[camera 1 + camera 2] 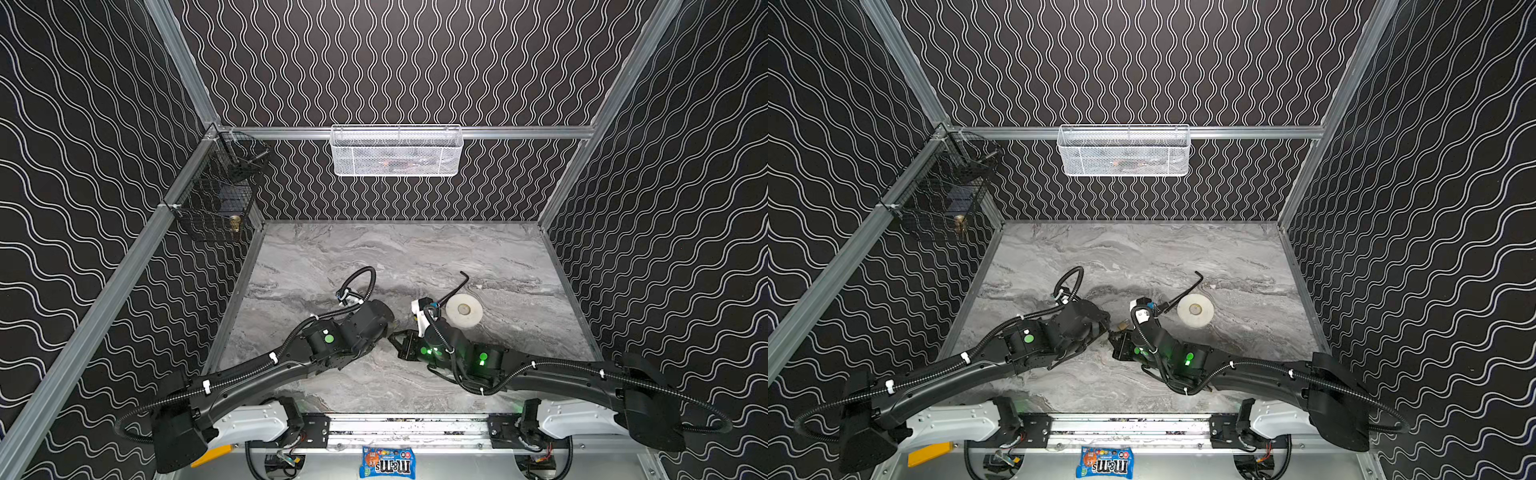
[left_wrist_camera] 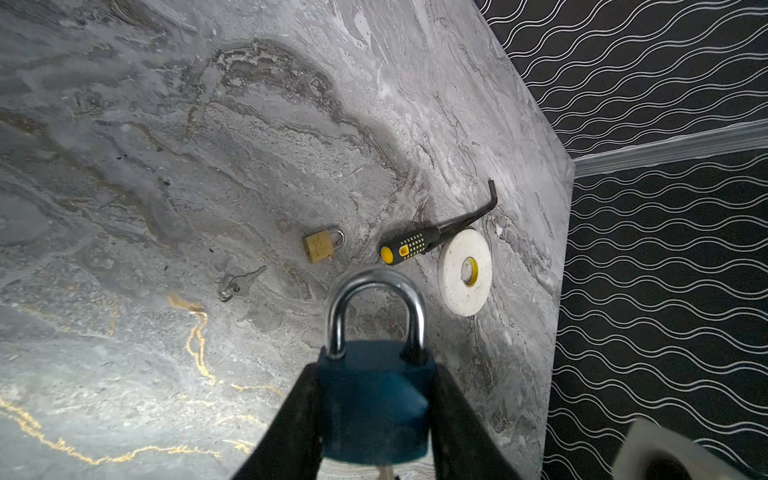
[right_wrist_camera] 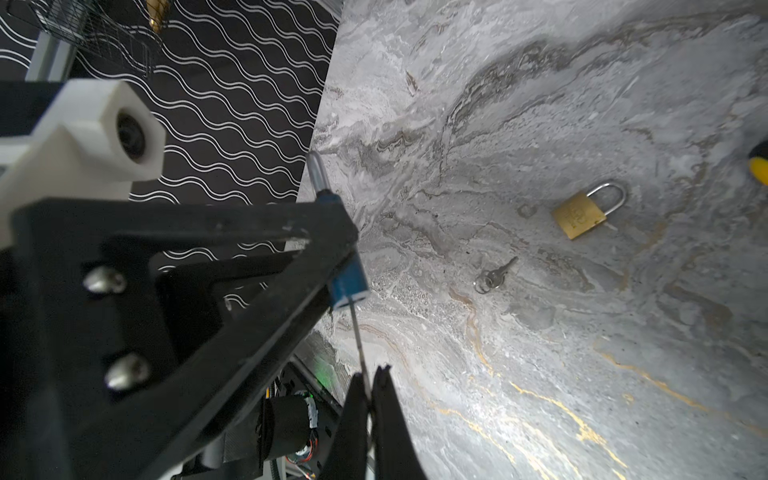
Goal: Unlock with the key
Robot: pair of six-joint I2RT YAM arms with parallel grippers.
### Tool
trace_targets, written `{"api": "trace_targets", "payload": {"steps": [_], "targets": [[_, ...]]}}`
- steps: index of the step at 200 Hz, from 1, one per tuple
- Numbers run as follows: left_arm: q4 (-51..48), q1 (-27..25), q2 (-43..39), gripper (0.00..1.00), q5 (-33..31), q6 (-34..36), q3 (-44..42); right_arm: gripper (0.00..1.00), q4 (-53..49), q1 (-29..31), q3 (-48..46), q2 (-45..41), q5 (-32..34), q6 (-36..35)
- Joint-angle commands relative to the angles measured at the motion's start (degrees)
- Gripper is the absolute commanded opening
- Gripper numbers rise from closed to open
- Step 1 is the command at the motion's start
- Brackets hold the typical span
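Observation:
My left gripper (image 2: 374, 374) is shut on a blue padlock (image 2: 374, 407) and holds it by the body above the marble table (image 2: 166, 166). The padlock's silver shackle (image 2: 376, 286) points away from the wrist, and both its legs meet the body. In the right wrist view the same blue padlock (image 3: 347, 282) shows edge-on between the left fingers (image 3: 249, 232). A thin key (image 3: 359, 340) runs from its underside into my right gripper (image 3: 370, 382), which is shut on the key. In both top views the two grippers (image 1: 390, 332) (image 1: 1111, 332) meet tip to tip over the table's middle.
A brass padlock (image 2: 322, 246) (image 3: 582, 214) and a small ring of keys (image 2: 237, 284) (image 3: 492, 276) lie on the table. Beside them are a black-and-yellow screwdriver (image 2: 409, 246), a hex key (image 1: 459, 286) and a white tape roll (image 1: 464, 309). A white basket (image 1: 397, 150) and a black wire basket (image 1: 216, 195) hang on the walls.

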Motion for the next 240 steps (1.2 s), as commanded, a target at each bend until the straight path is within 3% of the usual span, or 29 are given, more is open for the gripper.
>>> {"api": "trace_targets", "payload": {"steps": [1,69,123,152,168,240], "targets": [[2.8,-0.1,-0.5,0.00,4.5,-1.0,0.4,0.00,3.5,0.7,0.4,-0.2,6.1,-1.0],[2.3,-0.3,-0.5,0.00,5.6,-0.7,0.4,0.00,5.6,1.1,1.9,0.7,8.8,-4.9],[-0.4,-0.3,-1.1,0.00,1.3,0.8,1.3,0.00,3.9,1.1,1.9,-0.7,7.7,-6.8],[-1.6,-0.3,-1.0,0.00,-1.3,1.5,2.1,0.18,4.9,1.2,1.2,-1.5,4.4,-8.9],[-1.9,-0.2,-1.4,0.00,-2.8,1.8,2.3,0.21,4.5,1.1,0.8,-2.0,2.8,-9.4],[-1.1,-0.2,-1.7,0.00,-3.7,1.7,2.2,0.16,9.8,1.0,-4.0,-3.5,-0.2,-4.5]]}}
